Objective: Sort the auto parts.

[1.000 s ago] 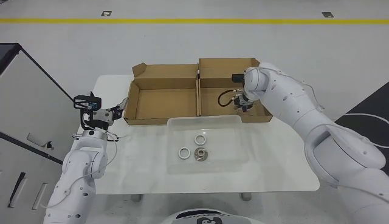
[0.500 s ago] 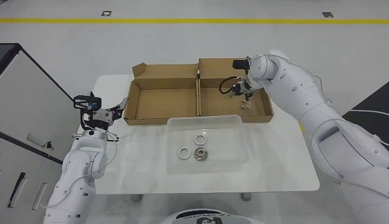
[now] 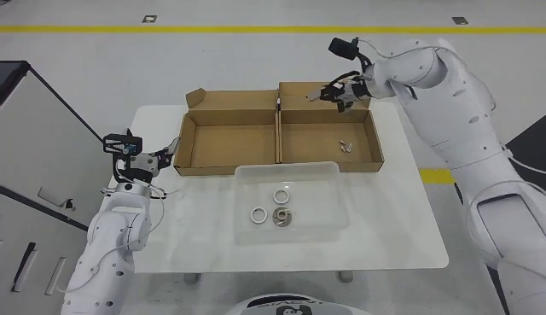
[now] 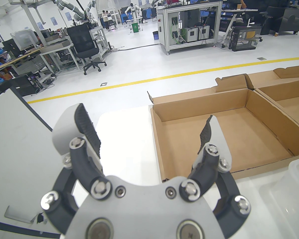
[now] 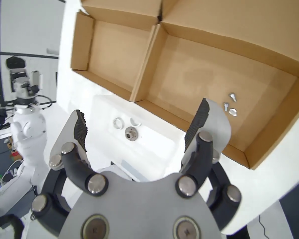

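White worktop (image 3: 392, 230) is carrying everything. Left gripper (image 4: 144, 118) is staying where it was, jaws apart, with the left cardboard box (image 4: 221, 135) just ahead of them. Clear tray (image 3: 328, 217) is still holding two rings (image 3: 256, 215) and a flanged hub (image 3: 282, 217). Right gripper (image 5: 140, 110), a second ago low inside the right cardboard box (image 5: 214, 75), is now hanging raised over its far flap, jaws apart. Small bolts (image 5: 230, 105) are lying in that box, below the jaws.
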